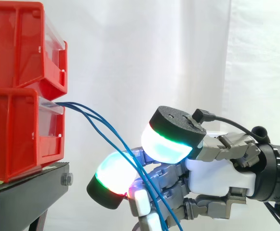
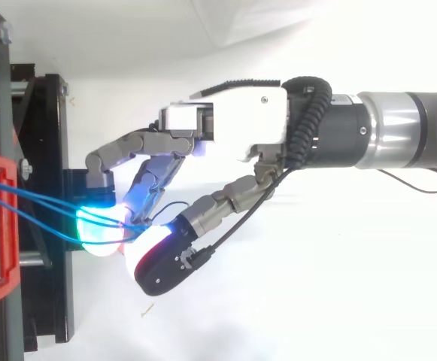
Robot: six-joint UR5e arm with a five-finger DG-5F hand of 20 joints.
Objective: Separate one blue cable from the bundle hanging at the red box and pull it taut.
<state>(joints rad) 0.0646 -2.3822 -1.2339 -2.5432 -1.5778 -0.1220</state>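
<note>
Three thin blue cables (image 1: 99, 126) leave the lower red box (image 1: 19, 134) and sag down to the right. They run between the thumb pad (image 1: 168, 142), glowing cyan and green, and a white-glowing fingertip (image 1: 112, 174) of my hand (image 1: 219, 173), then hang below it. The hand comes in from the right with its fingers curled round the cables. From above, the cables (image 2: 45, 203) converge where the thumb (image 2: 158, 259) meets the cyan fingertip (image 2: 98, 232). I cannot tell whether one cable is held apart from the others.
A second red box (image 1: 24, 48) sits stacked on the lower one, both on a black stand (image 1: 29, 192) at the left. A white curtain hangs behind. To the right of the stand there is open room around the arm (image 2: 399, 131).
</note>
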